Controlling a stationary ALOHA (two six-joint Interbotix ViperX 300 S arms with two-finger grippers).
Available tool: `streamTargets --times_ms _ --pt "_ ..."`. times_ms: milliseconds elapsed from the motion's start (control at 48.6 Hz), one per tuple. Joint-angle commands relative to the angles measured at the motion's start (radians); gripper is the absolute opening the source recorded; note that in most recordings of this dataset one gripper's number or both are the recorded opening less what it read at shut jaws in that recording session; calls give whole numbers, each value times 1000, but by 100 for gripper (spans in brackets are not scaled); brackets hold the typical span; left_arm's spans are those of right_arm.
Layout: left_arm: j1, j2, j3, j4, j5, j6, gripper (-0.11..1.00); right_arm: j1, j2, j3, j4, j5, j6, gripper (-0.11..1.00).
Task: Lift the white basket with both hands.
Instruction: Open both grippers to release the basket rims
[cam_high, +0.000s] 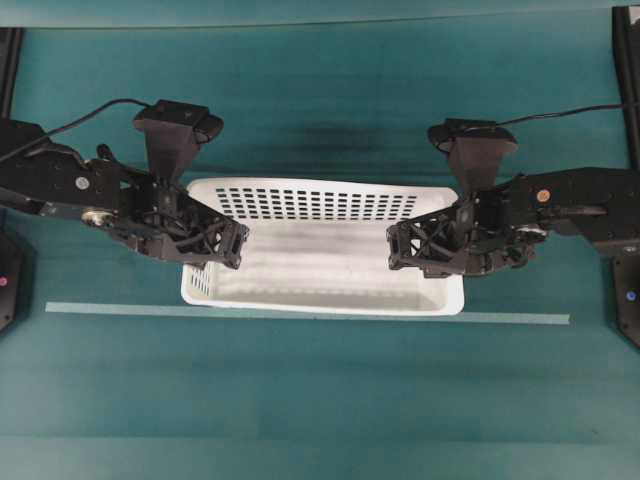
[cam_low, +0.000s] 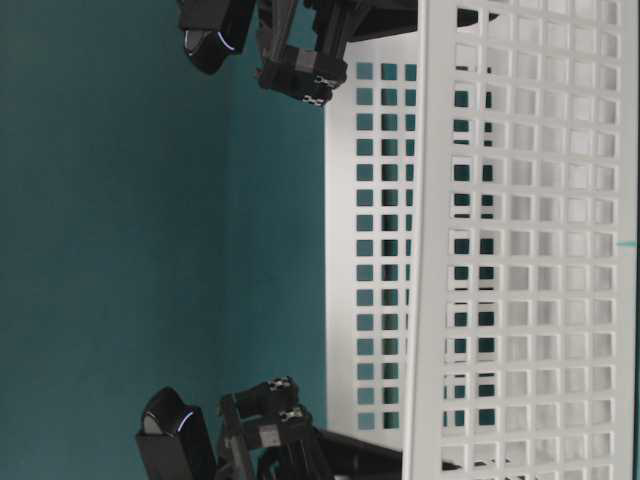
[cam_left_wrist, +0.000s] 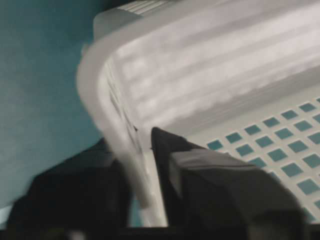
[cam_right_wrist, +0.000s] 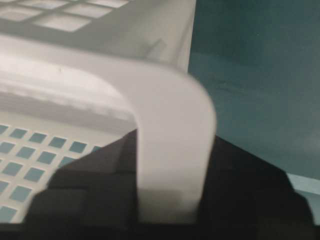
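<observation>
The white basket (cam_high: 320, 205) sits at the middle of the teal table, its slotted walls filling the table-level view (cam_low: 520, 250). My left gripper (cam_high: 232, 248) reaches over the basket's left end. In the left wrist view the rolled rim (cam_left_wrist: 95, 85) and wall pass between the fingers of the left gripper (cam_left_wrist: 134, 142), with a thin gap beside the inner finger (cam_left_wrist: 170, 150); it is open. My right gripper (cam_high: 400, 250) is at the right end. Its jaws press both sides of the wide rim (cam_right_wrist: 170, 115), so the right gripper (cam_right_wrist: 172, 150) is shut on the basket.
A pale tape line (cam_high: 300, 312) runs across the table just in front of the basket. Black arm bases stand at the left edge (cam_high: 8, 280) and right edge (cam_high: 628, 300). Cables trail from both camera blocks out to the sides.
</observation>
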Motion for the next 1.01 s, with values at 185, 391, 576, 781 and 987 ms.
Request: streamTargets --times_ms 185,391,576,781,987 --pt "-18 18 -6 5 -38 12 89 18 23 2 6 -40 -20 78" --pt "-18 17 0 5 -41 11 91 12 17 14 -32 -48 -21 99" --pt "-18 15 8 5 -41 11 92 -2 -2 38 -37 -51 -28 98" --pt "-21 -14 15 3 -41 9 92 -8 -57 46 -35 -48 -35 98" --pt "-25 -26 0 3 -41 18 92 -31 -95 38 -38 -48 -48 98"
